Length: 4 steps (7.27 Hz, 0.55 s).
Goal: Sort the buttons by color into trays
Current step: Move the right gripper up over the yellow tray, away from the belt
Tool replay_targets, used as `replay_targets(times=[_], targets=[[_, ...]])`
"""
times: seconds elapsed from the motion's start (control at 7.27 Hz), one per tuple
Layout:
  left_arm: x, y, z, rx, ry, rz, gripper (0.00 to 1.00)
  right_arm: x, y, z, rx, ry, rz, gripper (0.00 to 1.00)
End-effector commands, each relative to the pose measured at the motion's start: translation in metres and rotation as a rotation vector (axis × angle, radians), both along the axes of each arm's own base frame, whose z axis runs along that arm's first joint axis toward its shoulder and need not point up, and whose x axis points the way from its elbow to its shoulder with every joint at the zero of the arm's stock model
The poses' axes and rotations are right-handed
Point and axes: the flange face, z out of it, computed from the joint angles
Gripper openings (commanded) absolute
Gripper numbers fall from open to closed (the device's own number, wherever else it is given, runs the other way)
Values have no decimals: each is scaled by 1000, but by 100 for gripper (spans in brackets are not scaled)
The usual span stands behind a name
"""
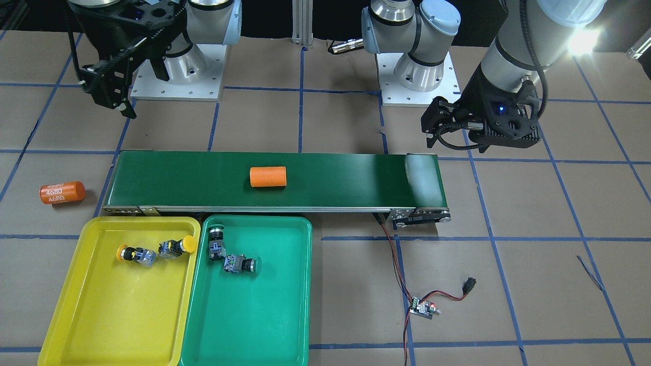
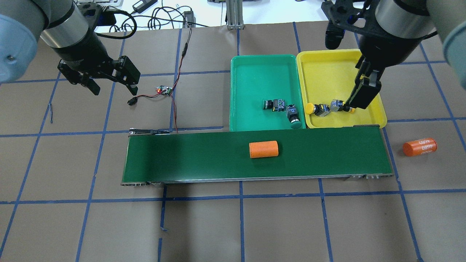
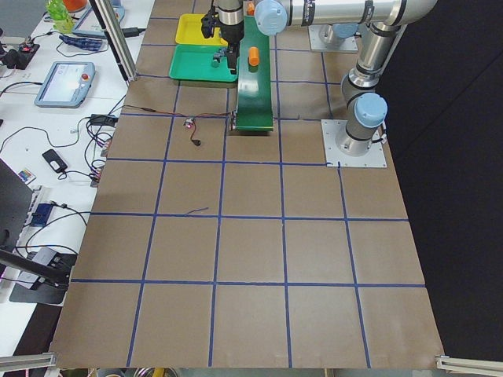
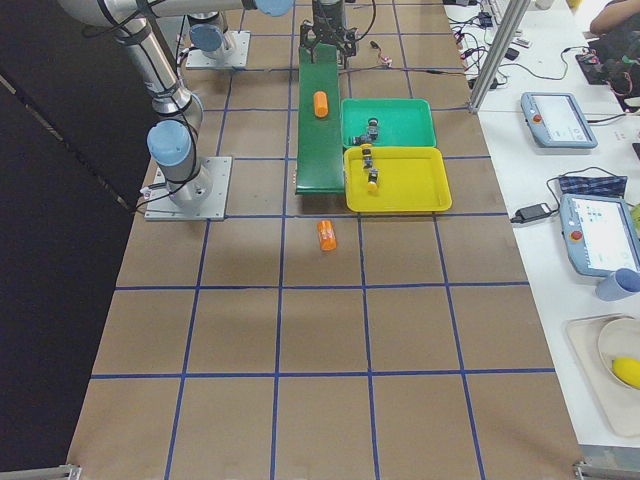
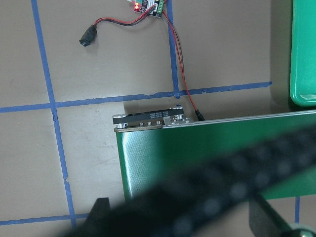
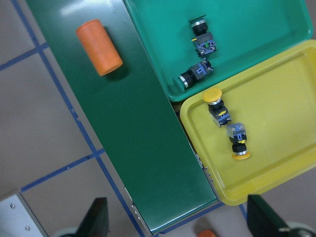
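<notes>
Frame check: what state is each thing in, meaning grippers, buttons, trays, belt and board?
left gripper, open, empty.
right gripper, open, empty.
yellow buttons, both on their sides in the yellow tray.
green buttons, both on their sides in the green tray.
conveyor belt, carrying one orange cylinder on its side; running or stopped cannot be told.
circuit board, red light on.

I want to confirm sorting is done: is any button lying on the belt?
No, the belt carries only an orange cylinder.
</notes>
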Motion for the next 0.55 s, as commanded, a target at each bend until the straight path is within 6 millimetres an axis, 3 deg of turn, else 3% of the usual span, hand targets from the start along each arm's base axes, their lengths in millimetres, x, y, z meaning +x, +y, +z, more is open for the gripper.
replay_targets(times=[0.0, 0.41], targets=[[0, -2, 1, -2, 0, 1, 100, -1, -1, 2, -26, -41, -426, 100], [0, -2, 1, -2, 0, 2, 100, -1, 9, 15, -57, -92, -853, 100]])
